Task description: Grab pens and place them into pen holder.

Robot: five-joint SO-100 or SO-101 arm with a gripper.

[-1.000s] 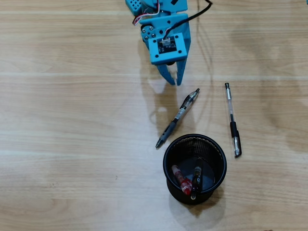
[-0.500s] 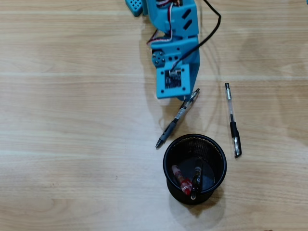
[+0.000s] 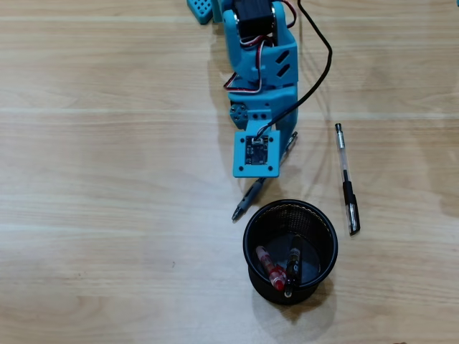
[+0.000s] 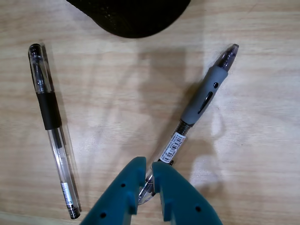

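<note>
The grey and clear pen (image 4: pixel 201 101) lies slanted on the wooden table, its tip pointing toward the pen holder (image 4: pixel 131 23). My gripper (image 4: pixel 147 165) is nearly shut above this pen's clear clip end. In the overhead view the blue wrist block (image 3: pixel 257 152) covers the jaws and the middle of the grey pen (image 3: pixel 249 197). The black mesh pen holder (image 3: pixel 247 236) stands just below, with a red and clear pen (image 3: pixel 271 271) and a black pen (image 3: pixel 292 269) inside. A clear pen with a black cap (image 3: pixel 346 179) lies to the right.
The arm's black cable (image 3: pixel 315 72) loops out to the right of the arm. In the wrist view the clear pen with the black cap (image 4: pixel 49 122) lies at the left, apart from the gripper. Bare wooden tabletop (image 3: pixel 107 179) stretches to the left.
The arm has reached down and forward from the table's top edge until the wrist covers the grey pen's upper half. None of the pens nor the holder has shifted.
</note>
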